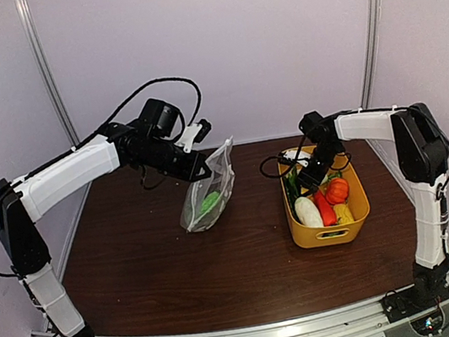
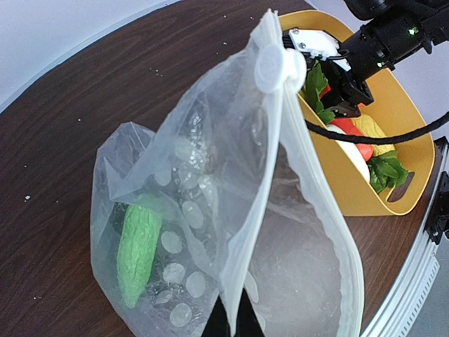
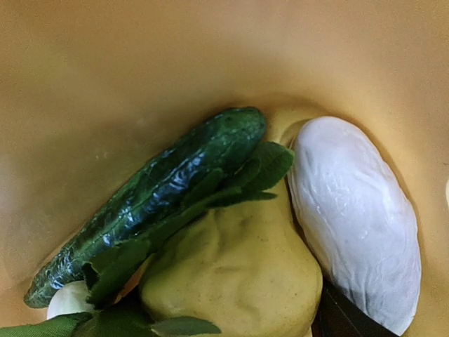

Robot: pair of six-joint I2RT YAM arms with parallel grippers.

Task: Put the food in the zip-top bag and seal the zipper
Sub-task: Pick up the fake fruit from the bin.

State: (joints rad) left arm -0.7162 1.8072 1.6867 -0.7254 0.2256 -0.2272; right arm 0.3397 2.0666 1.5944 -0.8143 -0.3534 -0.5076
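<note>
The clear dotted zip-top bag (image 1: pixel 208 192) hangs from my left gripper (image 1: pixel 205 170), which is shut on its mouth edge; the left wrist view shows the bag (image 2: pixel 210 210) open, the rim pinched between the fingertips (image 2: pixel 223 324). The zipper with its white slider (image 2: pixel 270 67) runs along the rim. One green food piece (image 2: pixel 137 249) lies inside the bag. My right gripper (image 1: pixel 312 173) is down in the yellow basket (image 1: pixel 359 207) among the food. Its view shows a yellow-green piece (image 3: pixel 238 274) between the jaws, a dark green cucumber (image 3: pixel 161 196) and a white piece (image 3: pixel 354 217). Only one finger (image 3: pixel 344 319) shows.
The basket stands at the table's right and also holds red, orange and yellow pieces (image 1: pixel 335 192). It shows in the left wrist view (image 2: pixel 382 186), close beside the bag's mouth. The bag's bottom rests on the dark wooden table (image 1: pixel 181 269). Metal rails run along the near edge.
</note>
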